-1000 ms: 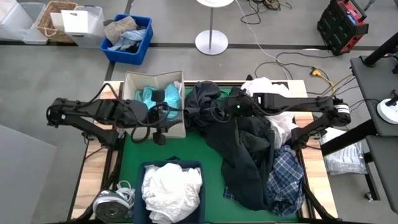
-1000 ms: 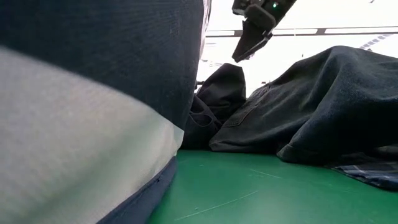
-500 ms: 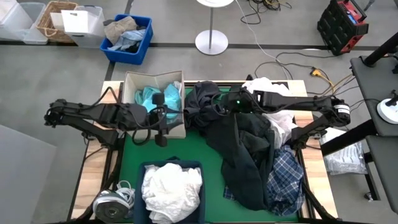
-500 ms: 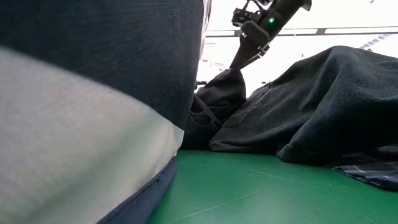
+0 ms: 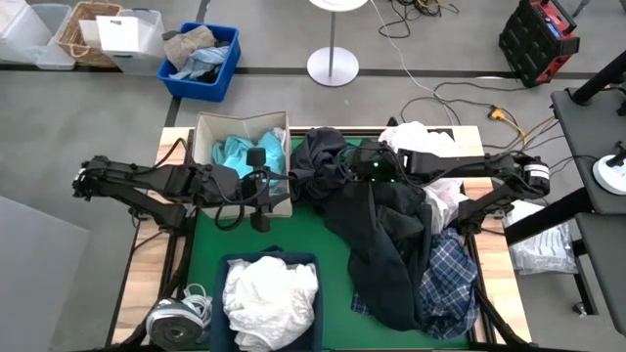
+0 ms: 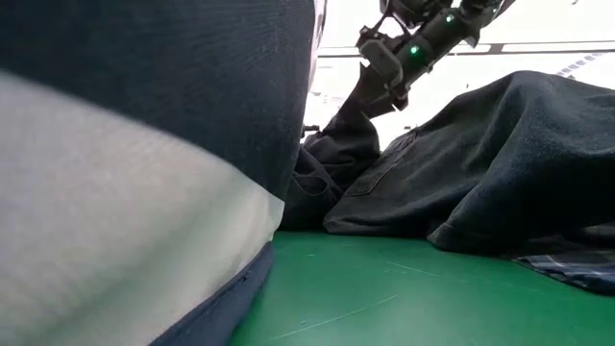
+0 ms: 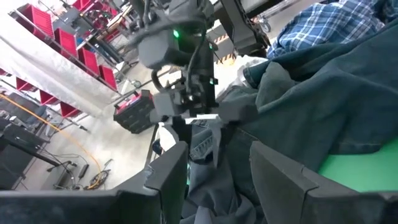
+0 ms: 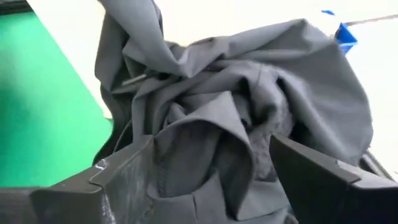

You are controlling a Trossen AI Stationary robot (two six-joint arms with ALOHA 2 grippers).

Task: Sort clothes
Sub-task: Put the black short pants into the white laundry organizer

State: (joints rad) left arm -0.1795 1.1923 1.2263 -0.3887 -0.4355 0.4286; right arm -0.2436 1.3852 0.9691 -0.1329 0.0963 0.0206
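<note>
A heap of dark clothes (image 5: 386, 235) covers the green mat's right half, with a plaid shirt (image 5: 448, 279) at its near end and white garments (image 5: 419, 135) at the far right. My right gripper (image 5: 342, 172) stands open over a crumpled dark garment (image 8: 217, 106) at the heap's far left end (image 6: 341, 144). A teal garment (image 5: 235, 152) lies in the tan box (image 5: 205, 127). White clothes (image 5: 269, 298) fill the dark-blue bin (image 5: 227, 269). My left gripper (image 5: 259, 188) hovers open at the box's right side, nothing between its fingers (image 7: 168, 180). My right gripper comes down on the crumpled garment's raised top (image 6: 351, 111), slanting from above and from the table's right. Its open fingers (image 8: 124, 177) stand on either side of a bunched fold (image 8: 211, 143). The fingertips are in plain view over the folds. The garment lies on the mat.
A blue bin (image 5: 201, 59) with a tan and pale-blue bundle stands on the floor beyond the table, beside a lamp base (image 5: 333, 66). A grey roll (image 5: 176, 318) sits at the near left corner. The bin's wall (image 6: 144, 173) blocks the low view's left half.
My right gripper has come down onto the top of the crumpled dark garment, staying open. My left gripper has drifted a little toward the table's right, open.
</note>
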